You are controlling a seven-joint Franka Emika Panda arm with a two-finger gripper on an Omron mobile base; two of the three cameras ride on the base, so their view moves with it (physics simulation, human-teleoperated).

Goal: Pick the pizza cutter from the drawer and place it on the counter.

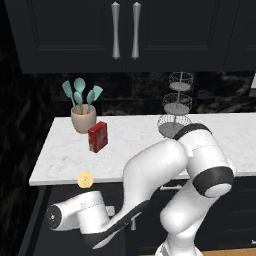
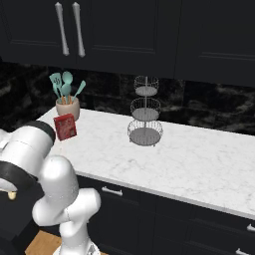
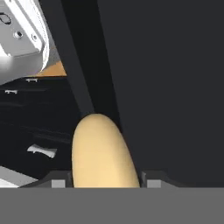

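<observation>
The tan handle of the pizza cutter (image 3: 104, 153) stands between my gripper's (image 3: 105, 181) two dark fingertips, which are shut on it. From the left base view, the pizza cutter (image 1: 86, 180) shows as a small yellow piece just below the front edge of the white marble counter (image 1: 140, 145), at its left end. My gripper (image 1: 86, 191) holds it in front of the black cabinets. A tan tip of the cutter (image 2: 11, 195) peeks out beside my arm. The drawer lies in the dark under the counter, where silver drawer handles show.
A red box (image 1: 98, 136) and a pot of teal spatulas (image 1: 83, 112) stand on the counter's left part. A three-tier wire stand (image 1: 176, 107) stands further right. Black upper cupboards with long silver handles (image 1: 116, 30) hang above. My own arm crosses the cabinet front.
</observation>
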